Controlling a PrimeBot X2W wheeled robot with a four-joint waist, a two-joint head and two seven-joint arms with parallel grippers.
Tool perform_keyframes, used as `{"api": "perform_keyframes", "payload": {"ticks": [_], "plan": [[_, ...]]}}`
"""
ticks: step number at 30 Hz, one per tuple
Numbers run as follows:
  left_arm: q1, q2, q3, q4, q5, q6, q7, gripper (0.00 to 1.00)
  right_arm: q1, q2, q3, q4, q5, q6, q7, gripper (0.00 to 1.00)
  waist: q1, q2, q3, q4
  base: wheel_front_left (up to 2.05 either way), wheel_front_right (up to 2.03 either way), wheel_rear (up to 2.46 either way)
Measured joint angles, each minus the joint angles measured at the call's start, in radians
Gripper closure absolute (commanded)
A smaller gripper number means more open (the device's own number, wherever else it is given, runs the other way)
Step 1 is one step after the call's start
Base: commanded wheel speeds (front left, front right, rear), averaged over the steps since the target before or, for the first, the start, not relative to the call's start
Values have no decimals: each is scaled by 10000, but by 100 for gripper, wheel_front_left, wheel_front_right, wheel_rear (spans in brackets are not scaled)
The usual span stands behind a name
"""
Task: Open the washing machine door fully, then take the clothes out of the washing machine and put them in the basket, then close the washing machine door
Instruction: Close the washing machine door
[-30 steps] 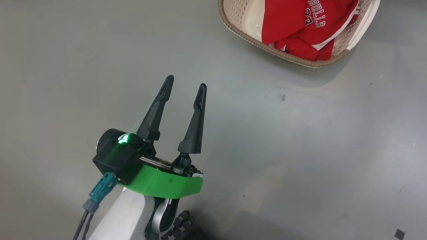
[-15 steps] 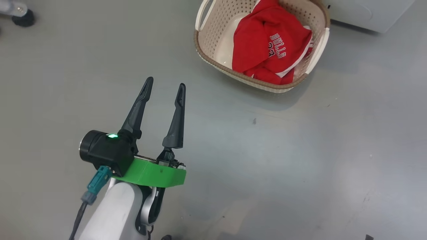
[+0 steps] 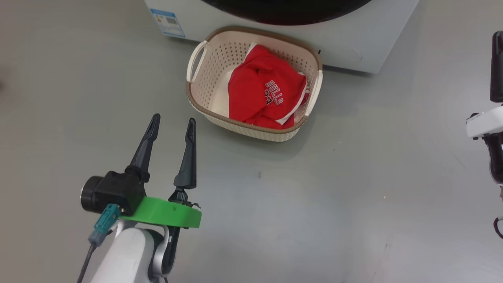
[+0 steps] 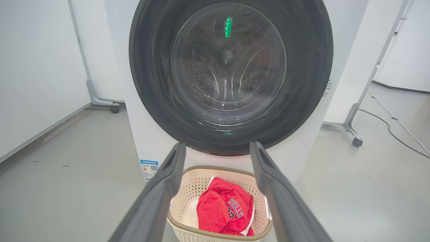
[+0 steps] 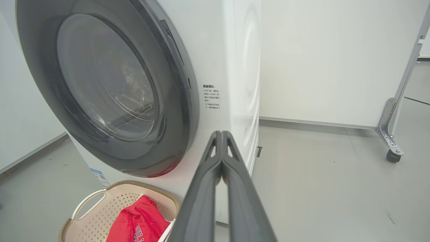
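White block letters spell "BULLS" across the red clothes (image 3: 255, 90) lying in the basket (image 3: 251, 127); the number printed beneath is partly lost in a fold. On the washing machine (image 3: 353, 43), a blue-topped label (image 3: 168, 22) sits at the 7 o'clock corner of the white front, carrying a QR code and print too small to read. At about 3 o'clock of the washing machine door (image 5: 100, 87), a short notice (image 5: 211, 97) in Chinese characters runs over several lines, too fine to make out.
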Motion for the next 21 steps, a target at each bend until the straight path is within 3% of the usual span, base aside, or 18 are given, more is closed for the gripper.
{"api": "perform_keyframes", "payload": {"ticks": [9,21], "plan": [[629,21,326,226,-146,-301,0,0,1308,550,-593,-278,-4,-253,0,100,0,0,-1141,-701,0,0,0],[1208,67,585,378,-104,-541,0,0,2637,1202,-529,-991,-299,-341,0,100,0,0,-2055,-1460,0,0,0]]}}
